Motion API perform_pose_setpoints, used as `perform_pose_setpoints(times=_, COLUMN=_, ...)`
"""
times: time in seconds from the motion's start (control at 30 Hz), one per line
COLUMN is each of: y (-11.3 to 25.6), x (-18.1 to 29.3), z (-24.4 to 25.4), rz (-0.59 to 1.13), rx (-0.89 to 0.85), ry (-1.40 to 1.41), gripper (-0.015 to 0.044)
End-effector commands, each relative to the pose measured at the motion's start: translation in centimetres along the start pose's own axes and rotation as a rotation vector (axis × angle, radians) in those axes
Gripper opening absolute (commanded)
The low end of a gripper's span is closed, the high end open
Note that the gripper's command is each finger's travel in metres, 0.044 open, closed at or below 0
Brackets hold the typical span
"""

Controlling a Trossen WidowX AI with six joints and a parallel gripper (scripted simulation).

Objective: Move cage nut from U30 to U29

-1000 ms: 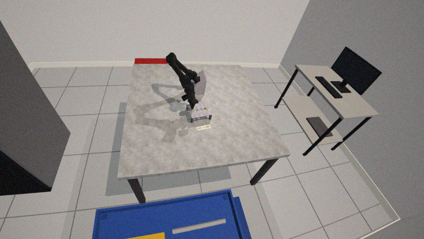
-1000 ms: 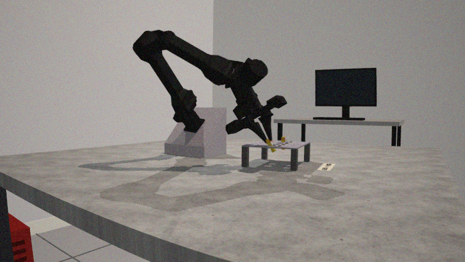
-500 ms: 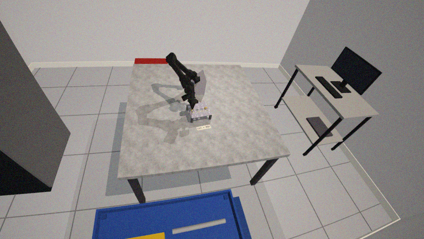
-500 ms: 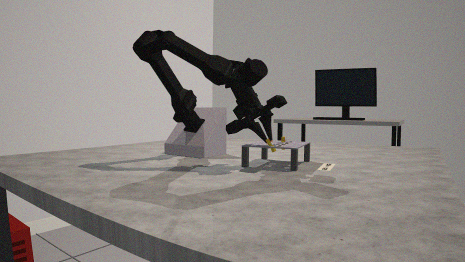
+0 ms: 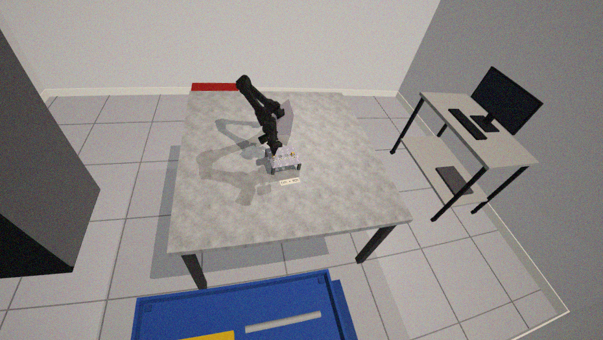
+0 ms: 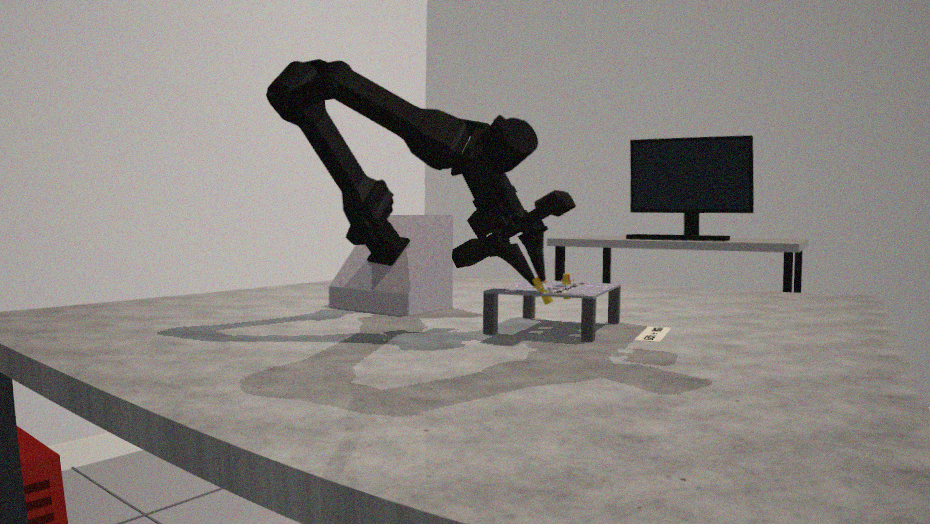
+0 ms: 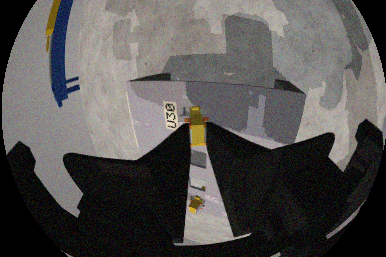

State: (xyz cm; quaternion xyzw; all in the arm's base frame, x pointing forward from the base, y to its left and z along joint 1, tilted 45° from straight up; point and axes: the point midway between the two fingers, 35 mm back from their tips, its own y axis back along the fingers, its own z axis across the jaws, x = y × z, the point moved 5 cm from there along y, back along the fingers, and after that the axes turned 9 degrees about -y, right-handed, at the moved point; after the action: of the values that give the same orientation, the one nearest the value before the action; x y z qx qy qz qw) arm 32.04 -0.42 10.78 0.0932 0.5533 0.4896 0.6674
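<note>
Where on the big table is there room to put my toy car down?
There's bare room on the table between the label and the table edge nearest the blue cart, and also to the label's left in the top view, under the arm's shadow. It's crowded at the rail, where the gripper holds a nut.

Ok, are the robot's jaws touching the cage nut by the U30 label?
Touching. The wrist view shows the jaws closed on the cage nut, one against each side, beside the U30 label.
</note>
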Motion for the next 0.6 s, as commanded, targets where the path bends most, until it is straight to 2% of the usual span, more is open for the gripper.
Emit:
perform_pose_setpoints(times=0.0, y=0.01, x=-0.03, z=0.08, rz=-0.002, rx=0.003, ry=-0.006, gripper=0.0029)
perform_pose_setpoints(times=0.57, y=-0.01, x=0.00, z=0.28, rz=-0.004, rx=0.018, ry=-0.006, gripper=0.0029)
